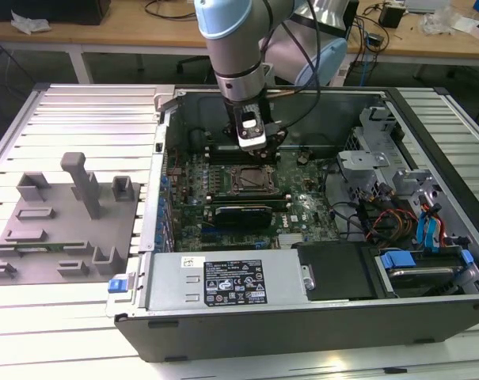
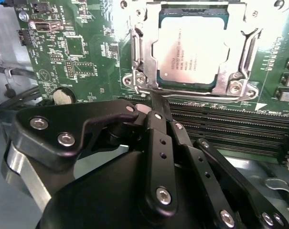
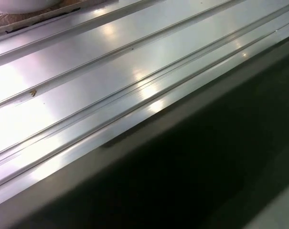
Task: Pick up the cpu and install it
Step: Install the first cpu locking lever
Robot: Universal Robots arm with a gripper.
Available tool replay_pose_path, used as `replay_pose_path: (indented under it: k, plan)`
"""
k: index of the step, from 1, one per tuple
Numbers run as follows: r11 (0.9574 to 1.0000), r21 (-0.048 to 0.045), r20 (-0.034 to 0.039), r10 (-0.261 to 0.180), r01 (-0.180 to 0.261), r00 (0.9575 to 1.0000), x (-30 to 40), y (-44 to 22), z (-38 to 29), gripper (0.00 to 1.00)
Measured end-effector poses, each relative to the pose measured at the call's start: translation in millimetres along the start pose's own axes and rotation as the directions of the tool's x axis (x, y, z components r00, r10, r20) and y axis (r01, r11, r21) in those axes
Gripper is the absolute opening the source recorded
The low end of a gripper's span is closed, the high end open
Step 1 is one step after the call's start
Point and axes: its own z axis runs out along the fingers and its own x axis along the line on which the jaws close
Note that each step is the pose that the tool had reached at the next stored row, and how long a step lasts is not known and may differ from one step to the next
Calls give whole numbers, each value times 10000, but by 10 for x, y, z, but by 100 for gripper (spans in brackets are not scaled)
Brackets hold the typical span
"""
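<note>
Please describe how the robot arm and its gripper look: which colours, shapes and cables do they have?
The arm is a thick silver-grey tube with a pale blue joint cap. Black cables run beside it. In the second wrist view the gripper is matte black, built of flat linked bars with silver screws and a silver ring at its base.

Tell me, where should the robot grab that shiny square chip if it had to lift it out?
Probably by two opposite edges, coming straight down from above. The chip lies flat inside the socket on the green board, so only its thin rim gives a hold. The metal frame hugs the sides, leaving little room, so the fingertips would need to stay narrow.
</note>
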Motion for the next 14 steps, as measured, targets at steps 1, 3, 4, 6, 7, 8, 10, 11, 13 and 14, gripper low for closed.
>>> replay_pose_path:
  k: [1,3,4,6,7,8,10,11,13,14]
  plan:
    - [10000,-1,0,0,0,10000,-4,-1,1,11]
    - [10000,-1,0,0,0,10000,-12,-11,2,11]
    - [10000,0,-1,0,0,10000,-14,-14,1,11]
    - [10000,0,0,3,-3,10000,-15,-16,-1,11]
    - [10000,1,0,2,-2,10000,-16,-16,-4,11]
    - [10000,0,-1,1,-1,10000,-17,-16,-7,11]
    - [10000,-6,-4,3,-3,10000,-20,-16,-13,11]
    - [10000,-10,-5,4,-4,10000,-20,-16,-14,11]
    - [10000,-11,-5,5,-5,10000,-21,-16,-15,11]
    - [10000,-10,-7,4,-4,10000,-21,-17,-18,11]
